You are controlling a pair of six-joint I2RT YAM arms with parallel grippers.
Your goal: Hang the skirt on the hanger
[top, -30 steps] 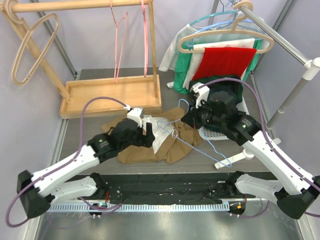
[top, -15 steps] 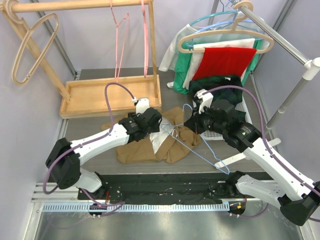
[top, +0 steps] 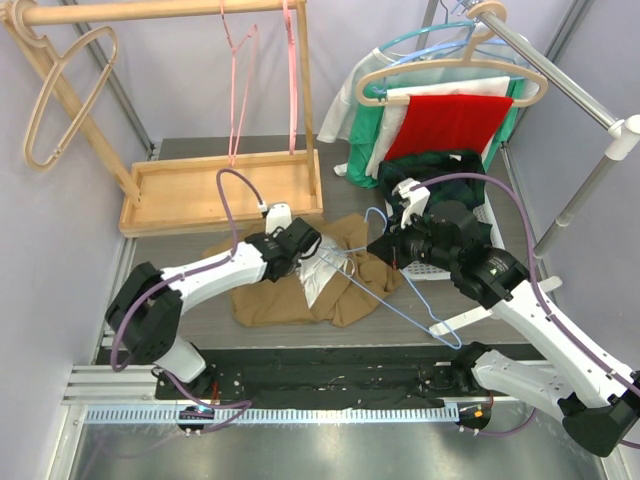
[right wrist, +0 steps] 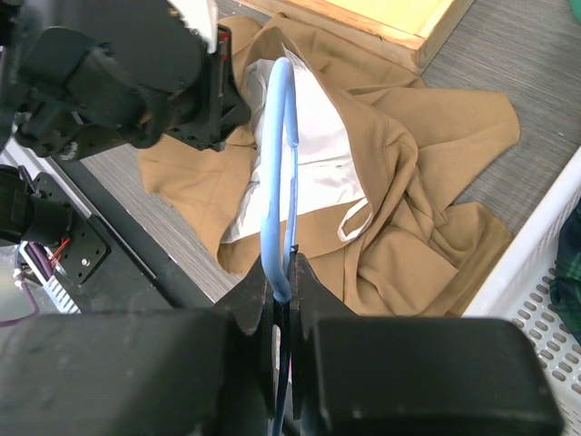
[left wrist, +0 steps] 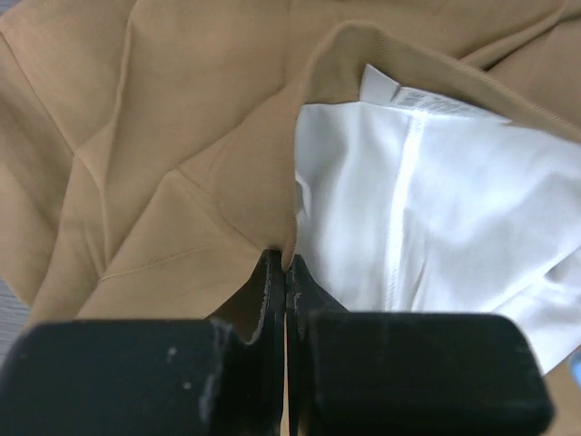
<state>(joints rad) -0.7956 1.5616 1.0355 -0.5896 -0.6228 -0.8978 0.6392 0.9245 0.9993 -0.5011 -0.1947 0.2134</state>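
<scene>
At centre frame the skirt (top: 270,300) lies crumpled on the surface (top: 180,262), not yet threaded: left end effector (left wrist: 286,271) pinches its waistband, right end effector (right wrist: 283,272) clamps the hanger (right wrist: 277,163).

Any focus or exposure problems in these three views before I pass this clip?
Top external: evenly lit, sharp throughout. Left wrist: the left gripper is dark and soft-edged; the skirt it pinches is sharp, its white lining nearly washed out. Right wrist: the right gripper is a featureless black mass, the blue hanger it holds slightly soft near the lens.
</scene>
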